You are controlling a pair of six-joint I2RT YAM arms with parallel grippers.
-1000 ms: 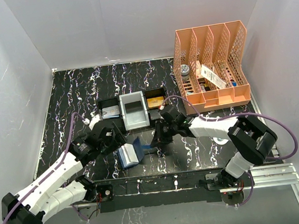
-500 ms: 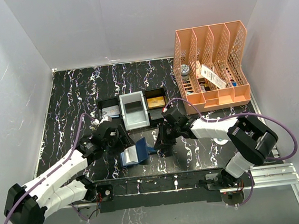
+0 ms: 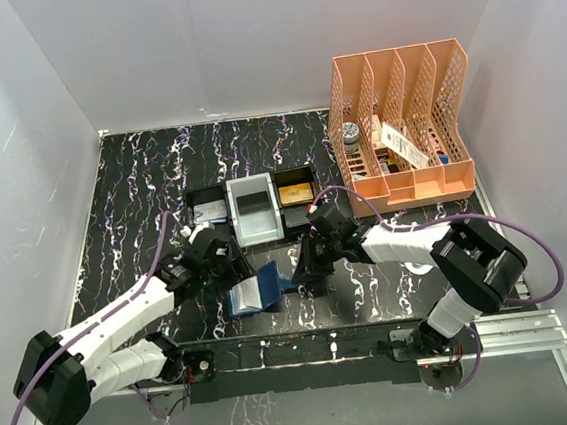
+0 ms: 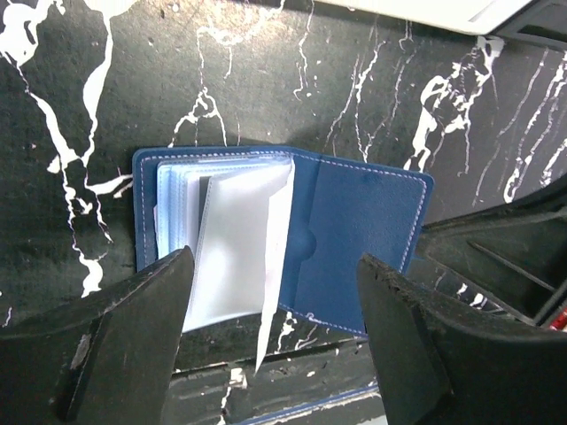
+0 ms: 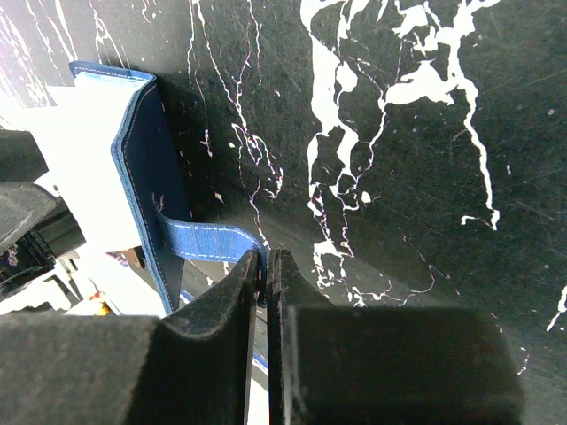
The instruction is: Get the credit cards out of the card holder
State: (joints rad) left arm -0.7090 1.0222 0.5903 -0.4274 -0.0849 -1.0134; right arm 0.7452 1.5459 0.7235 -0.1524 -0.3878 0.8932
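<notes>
1. Left wrist view shows you the card holder (image 4: 354, 239) lying open on the table (image 4: 266, 80), long axis left to right, sleeves (image 4: 235, 239) fanned up.
2. Your left gripper (image 4: 275, 301) hangs spread above it.
3. Your right gripper (image 5: 264, 266) pinches its tab (image 5: 208, 241), which points toward that arm.

Your desk (image 3: 140, 186) is black with white marble veining. Near its front edge you have the navy card holder (image 3: 254, 291) lying open. Just behind it sits a black-and-white compartment tray (image 3: 255, 210), with an orange file rack (image 3: 401, 131) at the back right. A small pale disc (image 3: 421, 265), possibly flat, lies right of centre.
</notes>
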